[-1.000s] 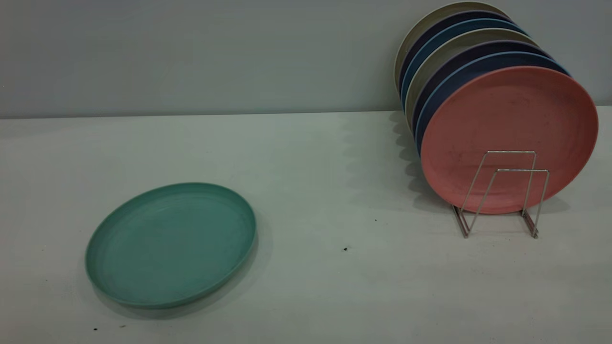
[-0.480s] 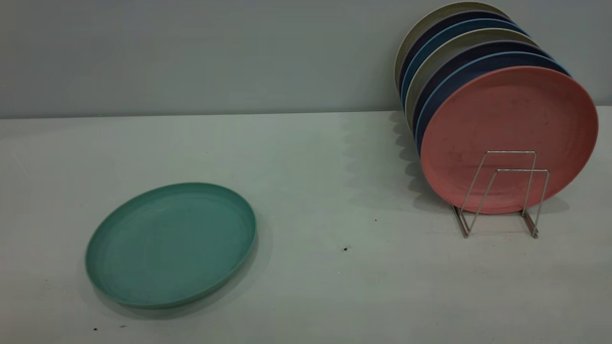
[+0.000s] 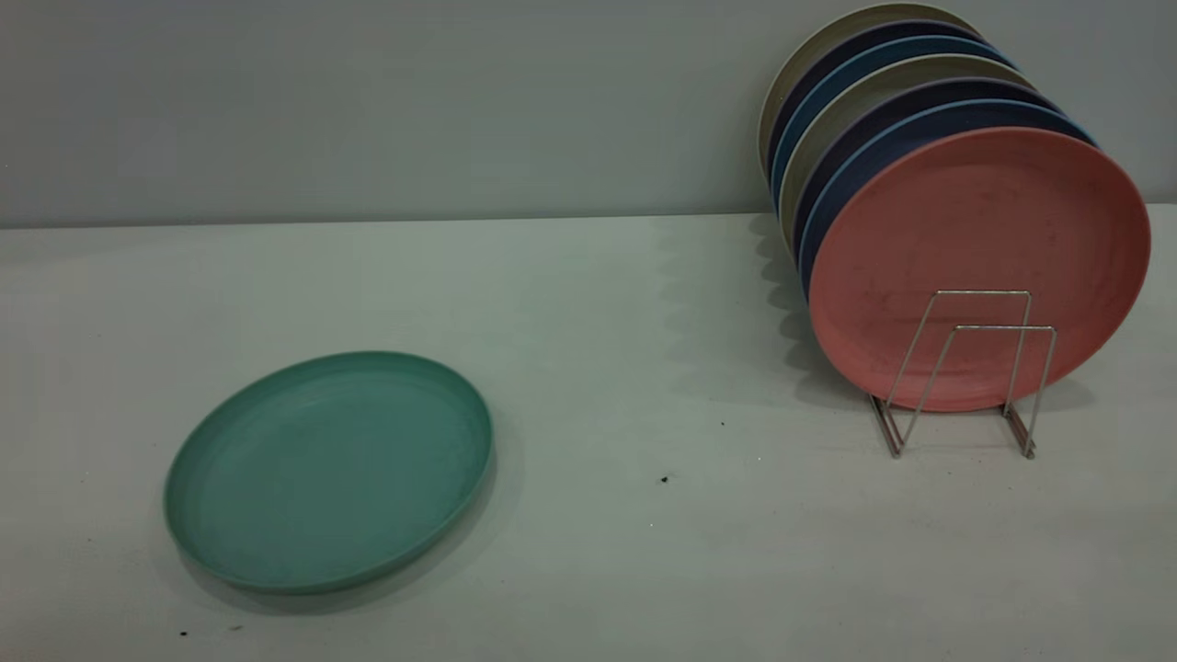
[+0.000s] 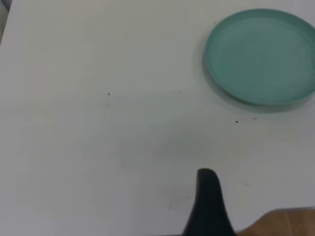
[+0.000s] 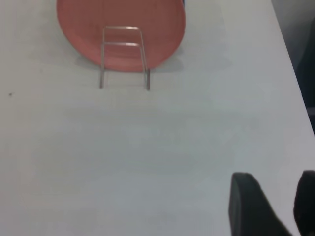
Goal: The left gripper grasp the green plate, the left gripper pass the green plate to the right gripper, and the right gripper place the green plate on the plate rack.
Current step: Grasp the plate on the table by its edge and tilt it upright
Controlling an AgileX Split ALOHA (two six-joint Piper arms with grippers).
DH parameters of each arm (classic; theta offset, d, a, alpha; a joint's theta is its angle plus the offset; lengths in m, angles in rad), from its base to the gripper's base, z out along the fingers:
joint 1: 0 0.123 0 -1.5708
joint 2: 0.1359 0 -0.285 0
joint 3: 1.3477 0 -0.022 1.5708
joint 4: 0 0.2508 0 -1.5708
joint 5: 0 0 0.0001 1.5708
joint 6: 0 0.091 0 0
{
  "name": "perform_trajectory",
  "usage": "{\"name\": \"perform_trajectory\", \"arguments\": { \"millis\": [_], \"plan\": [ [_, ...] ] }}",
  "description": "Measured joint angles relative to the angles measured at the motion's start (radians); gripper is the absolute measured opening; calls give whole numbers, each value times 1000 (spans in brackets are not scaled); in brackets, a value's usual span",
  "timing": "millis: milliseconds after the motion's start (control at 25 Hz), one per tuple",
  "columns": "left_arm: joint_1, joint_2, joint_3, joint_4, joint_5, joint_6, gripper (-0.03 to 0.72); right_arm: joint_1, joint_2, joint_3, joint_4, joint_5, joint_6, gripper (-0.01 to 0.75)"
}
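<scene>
The green plate (image 3: 328,471) is lying flat on the white table (image 3: 644,570), round, matte teal-green, with a low raised rim. It is sitting well apart from the plate rack (image 3: 965,372), where a salmon-pink plate (image 3: 979,230) is standing upright in front of the other plates. The left gripper (image 4: 209,206) is showing only 1 jaw; it is open. The right gripper (image 5: 275,206) is hovering with 2 jaws spread, holding nothing.

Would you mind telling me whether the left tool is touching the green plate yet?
Apart. The left wrist view shows bare table between the left tool and the green plate, which lies flat and untouched.
</scene>
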Motion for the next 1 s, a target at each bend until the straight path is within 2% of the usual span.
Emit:
{"name": "perform_trajectory", "arguments": {
  "millis": [160,520,640,840,920,1000],
  "plan": [
    [0,136,-64,-1,-60,0,589,0,138,-55,7,-74,-13,270],
    [0,675,-233,-109,-269,2,589,0,616,-195,77,-240,-103,466],
    [0,837,-261,-161,-316,2,589,0,746,-218,198,-333,-205,481],
    [0,1071,-281,-194,-400,10,589,13,942,-227,512,-448,-502,483],
    [0,1153,-282,-195,-431,30,589,52,1025,-227,644,-484,-618,483],
    [0,1224,-282,-196,-466,41,589,123,1102,-227,778,-532,-724,483]
  ]
}}
